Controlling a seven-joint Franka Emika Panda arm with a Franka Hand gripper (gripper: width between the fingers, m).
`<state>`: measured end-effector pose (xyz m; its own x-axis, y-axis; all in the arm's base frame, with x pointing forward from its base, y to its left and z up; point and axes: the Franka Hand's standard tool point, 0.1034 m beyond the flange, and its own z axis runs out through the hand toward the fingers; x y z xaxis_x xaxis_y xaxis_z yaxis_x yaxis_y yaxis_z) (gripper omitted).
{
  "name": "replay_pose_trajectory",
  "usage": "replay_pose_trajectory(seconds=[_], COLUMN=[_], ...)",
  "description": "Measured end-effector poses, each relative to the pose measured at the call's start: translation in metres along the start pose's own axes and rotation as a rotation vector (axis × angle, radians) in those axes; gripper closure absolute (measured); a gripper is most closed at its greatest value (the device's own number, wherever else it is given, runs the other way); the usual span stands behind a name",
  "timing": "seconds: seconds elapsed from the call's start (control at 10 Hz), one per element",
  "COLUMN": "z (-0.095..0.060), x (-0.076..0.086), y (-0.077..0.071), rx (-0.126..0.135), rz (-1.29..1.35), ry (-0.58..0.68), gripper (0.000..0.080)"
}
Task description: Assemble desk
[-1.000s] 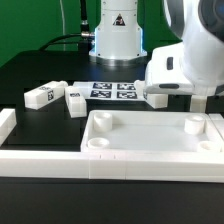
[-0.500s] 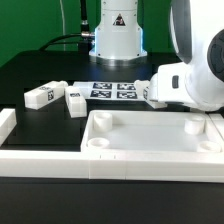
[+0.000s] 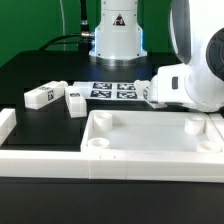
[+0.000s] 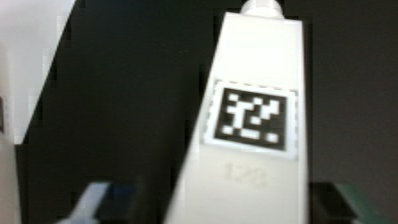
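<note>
Op: Biggest first?
Obs: Your arm [image 3: 195, 80] fills the ext. view's right, low over the black table [image 3: 50, 72].
Op: Desk parts?
Obs: Tabletop [image 3: 150, 140] lies flat at front centre, hollow side up, just behind the front border bar [image 3: 60, 162]. Marker board [image 3: 113, 90] sits behind it. Far-left leg [image 3: 40, 95] and next leg [image 3: 75, 100] lie near each other on the table, ext. view's left; third leg [image 3: 150, 97] is partly hidden by your arm.
Op: Jaws?
Obs: Wrist cam: tagged leg [image 4: 249, 110] lies between your jaws; gripping or loose, can't tell – tips too blurred.
</note>
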<state>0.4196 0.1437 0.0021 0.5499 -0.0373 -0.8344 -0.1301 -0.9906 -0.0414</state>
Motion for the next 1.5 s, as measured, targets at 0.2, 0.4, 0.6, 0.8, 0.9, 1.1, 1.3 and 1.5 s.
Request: replay_pose_trajectory(seconds=[0.2,0.4,0.6,0.8,0.9,1.1,1.3,1.5], z=[0.000,0.000,-0.001,-0.001,-0.009,-0.043,-0.083,-0.106], x=[0.000,0.000,0.000,-0.001,-0.003,-0.028,-0.047,-0.054], y=[0.000,0.000,0.000,-0.003,-0.004,0.006,0.016,0.021], rx=[-0.001,-0.001,-0.001,-0.004,-0.003,-0.009,0.010,0.021], rz=[-0.002,-0.002,-0.003,-0.007,-0.009,-0.022,-0.035,-0.051], ry=[0.000,0.000,0.003,0.007,0.016,-0.007,-0.001,0.007], gripper=[0.0511,0.0511,0.0511,0.0511,0.0511,0.0511,0.0509,0.0509])
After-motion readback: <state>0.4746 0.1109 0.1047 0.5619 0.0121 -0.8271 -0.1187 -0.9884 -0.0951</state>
